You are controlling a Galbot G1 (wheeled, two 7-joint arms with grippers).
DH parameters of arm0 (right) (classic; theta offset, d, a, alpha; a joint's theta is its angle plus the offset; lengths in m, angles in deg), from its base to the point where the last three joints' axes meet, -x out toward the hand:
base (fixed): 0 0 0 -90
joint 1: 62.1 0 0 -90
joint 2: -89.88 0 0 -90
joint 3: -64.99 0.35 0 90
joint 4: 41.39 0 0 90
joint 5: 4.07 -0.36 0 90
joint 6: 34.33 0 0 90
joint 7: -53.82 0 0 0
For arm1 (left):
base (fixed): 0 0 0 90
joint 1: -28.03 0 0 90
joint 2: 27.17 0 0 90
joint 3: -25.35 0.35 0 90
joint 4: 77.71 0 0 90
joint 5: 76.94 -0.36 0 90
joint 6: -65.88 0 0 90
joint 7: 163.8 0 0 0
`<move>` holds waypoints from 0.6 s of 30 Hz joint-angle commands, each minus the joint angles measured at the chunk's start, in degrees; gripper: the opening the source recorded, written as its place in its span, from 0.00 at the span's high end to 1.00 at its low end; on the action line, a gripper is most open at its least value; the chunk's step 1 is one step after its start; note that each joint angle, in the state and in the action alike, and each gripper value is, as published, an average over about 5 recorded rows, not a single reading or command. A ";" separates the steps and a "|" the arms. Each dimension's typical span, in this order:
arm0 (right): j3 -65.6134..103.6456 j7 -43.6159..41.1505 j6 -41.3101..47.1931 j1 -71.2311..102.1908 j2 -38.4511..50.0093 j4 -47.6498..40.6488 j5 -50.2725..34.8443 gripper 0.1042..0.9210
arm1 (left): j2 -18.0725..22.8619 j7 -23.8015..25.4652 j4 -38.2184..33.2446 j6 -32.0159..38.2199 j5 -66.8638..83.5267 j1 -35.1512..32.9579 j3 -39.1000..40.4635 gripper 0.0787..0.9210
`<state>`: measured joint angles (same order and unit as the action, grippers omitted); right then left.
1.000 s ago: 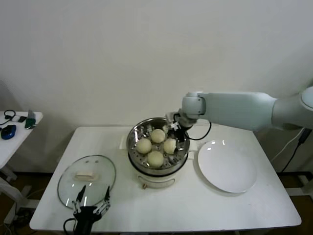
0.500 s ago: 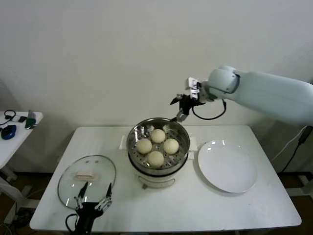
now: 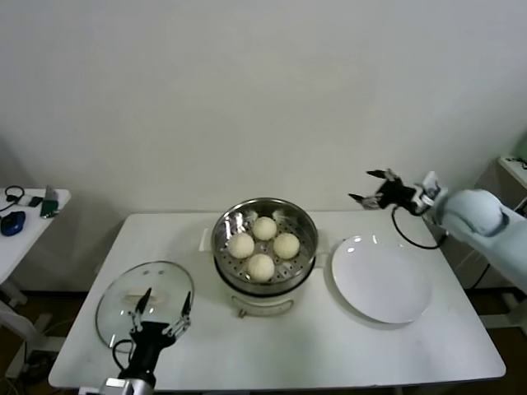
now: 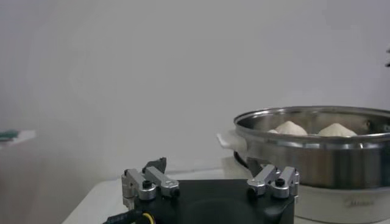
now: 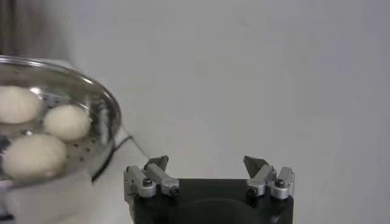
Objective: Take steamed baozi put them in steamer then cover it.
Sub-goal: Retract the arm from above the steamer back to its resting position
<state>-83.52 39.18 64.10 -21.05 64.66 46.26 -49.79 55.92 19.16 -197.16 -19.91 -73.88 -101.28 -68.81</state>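
Several cream-white baozi (image 3: 260, 267) lie in the shiny steel steamer (image 3: 221, 234) on its white pot base at the table's middle. The steamer has no cover on it. The glass cover (image 3: 119, 311) with its cream bar handle (image 3: 138, 294) lies flat on the table at the left. My left gripper (image 3: 165, 303) stands open over the cover's near edge, holding nothing. My right gripper (image 3: 366, 186) is open and empty, up in the air right of the steamer, behind the plate. In the left wrist view, the left gripper (image 4: 207, 167) faces the wall, with the steamer (image 4: 317, 149) off to the right. In the right wrist view, the right gripper (image 5: 207, 161) shows beside the baozi (image 5: 33, 155).
A flat white plate (image 3: 381, 280) lies bare to the right of the steamer. A small side table (image 3: 20, 234) with loose items stands at the far left. A white wall closes off the back.
My right arm has lifted off the steamer and swung far to the right, beyond the plate. The left gripper has crept slightly forward over the cover.
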 commanded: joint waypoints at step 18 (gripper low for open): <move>66.83 1.81 -28.22 86.36 -32.88 5.31 6.32 0.12 | -6.84 -13.51 3.69 2.08 -43.44 2.63 -3.69 0.12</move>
<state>-29.58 40.78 44.22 45.17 46.21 50.32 -45.27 53.47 16.14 -194.57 -17.62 -86.50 -98.96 -70.57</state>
